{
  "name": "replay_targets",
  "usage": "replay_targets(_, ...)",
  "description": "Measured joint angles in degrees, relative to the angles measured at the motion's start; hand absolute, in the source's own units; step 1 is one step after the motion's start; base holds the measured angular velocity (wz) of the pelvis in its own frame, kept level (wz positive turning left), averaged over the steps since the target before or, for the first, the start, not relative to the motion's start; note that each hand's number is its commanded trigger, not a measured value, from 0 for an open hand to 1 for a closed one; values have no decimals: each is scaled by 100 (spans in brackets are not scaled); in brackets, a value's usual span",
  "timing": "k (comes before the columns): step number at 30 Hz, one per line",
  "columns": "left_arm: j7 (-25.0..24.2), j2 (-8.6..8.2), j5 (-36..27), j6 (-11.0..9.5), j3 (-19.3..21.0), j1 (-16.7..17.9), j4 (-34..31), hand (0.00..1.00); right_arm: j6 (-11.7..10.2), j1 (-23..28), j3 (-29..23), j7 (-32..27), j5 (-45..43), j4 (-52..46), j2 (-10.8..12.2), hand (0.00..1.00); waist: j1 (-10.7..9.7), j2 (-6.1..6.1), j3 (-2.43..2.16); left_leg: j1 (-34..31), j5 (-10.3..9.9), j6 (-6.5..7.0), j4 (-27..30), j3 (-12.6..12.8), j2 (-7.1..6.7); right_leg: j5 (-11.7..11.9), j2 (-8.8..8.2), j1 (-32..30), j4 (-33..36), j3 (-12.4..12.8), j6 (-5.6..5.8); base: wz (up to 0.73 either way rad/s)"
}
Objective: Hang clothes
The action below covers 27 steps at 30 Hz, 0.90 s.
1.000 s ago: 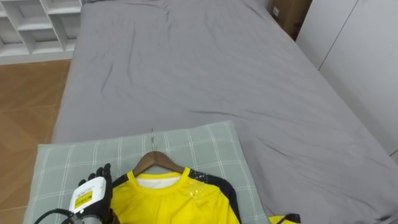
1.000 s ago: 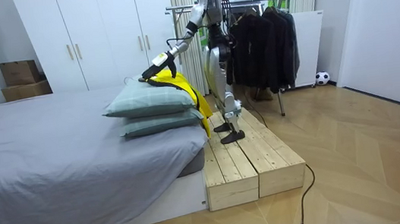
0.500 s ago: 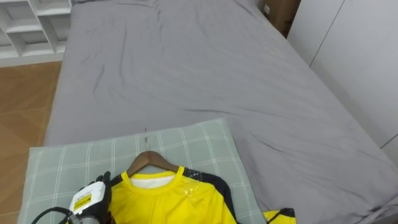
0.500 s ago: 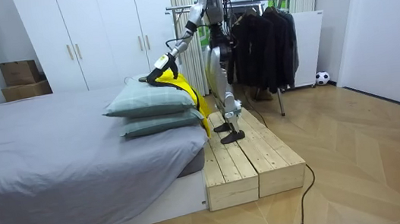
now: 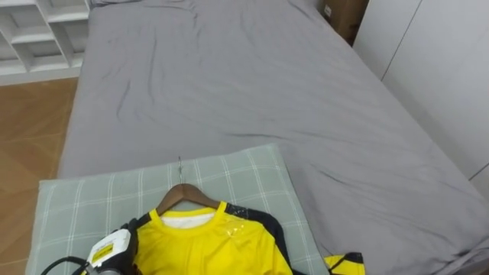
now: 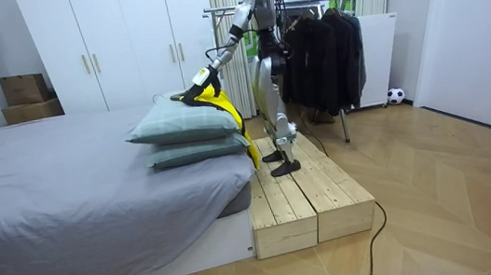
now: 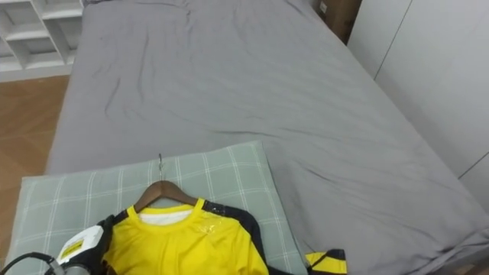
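Draping a wooden hanger (image 5: 186,196), the yellow shirt (image 5: 206,248) lies on the pillow (image 5: 99,198).

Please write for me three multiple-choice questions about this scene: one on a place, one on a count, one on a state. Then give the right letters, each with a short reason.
1. Where does the yellow shirt lie?
A. on the checked pillow
B. on the floor
C. on a shelf

2. How many pillows are stacked on the bed?
A. one
B. two
C. four

3. How is the hanger?
A. inside the shirt's neck
B. hung on a rail
C. lying bare, apart from the shirt

Answers:
1 A: the shirt rests on the checked cover.
2 B: in the room view the checked pillow lies upon a second pillow.
3 A: its wooden shoulders go into the collar.
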Motion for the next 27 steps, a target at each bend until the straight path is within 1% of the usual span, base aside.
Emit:
replay_targets(4, 15, 20, -92, 49, 2, -8, -1, 100, -2, 2, 0, 0, 0, 0, 0, 0, 1, 18, -1, 15, 1, 0, -2, 3, -2, 0, -1, 12, -6, 2, 0, 0)
replay_targets(9, 15, 43, -149, 61, 3, -8, -1, 100, -1, -34, -2, -1, 0, 0, 0, 0, 3, 26, 4, 32, 6, -2, -6, 13, -1, 0, -1, 20, -5, 8, 0, 0)
replay_targets(10, 7, 43, -159, 96, 5, -8, 0, 100, -1, -39, -2, 0, 0, -3, 0, 0, 3, 30, 7, 32, 7, -2, -7, 14, -1, 0, -1, 18, 0, 10, 0, 0)
replay_targets(16, -107, 43, -277, 102, 5, -9, 19, 100, 1, -46, -2, -1, -1, -1, -1, 0, 3, 42, 6, -2, 9, -1, -6, 11, 0, 1, 0, -6, 4, 7, -2, 0)
replay_targets(27, -192, 42, -280, 137, 7, -9, 35, 100, -2, -46, -1, -1, 3, -1, -1, 0, 4, 50, 2, -8, 10, -1, -7, 10, 0, 1, 0, -10, -8, 5, -2, 0)
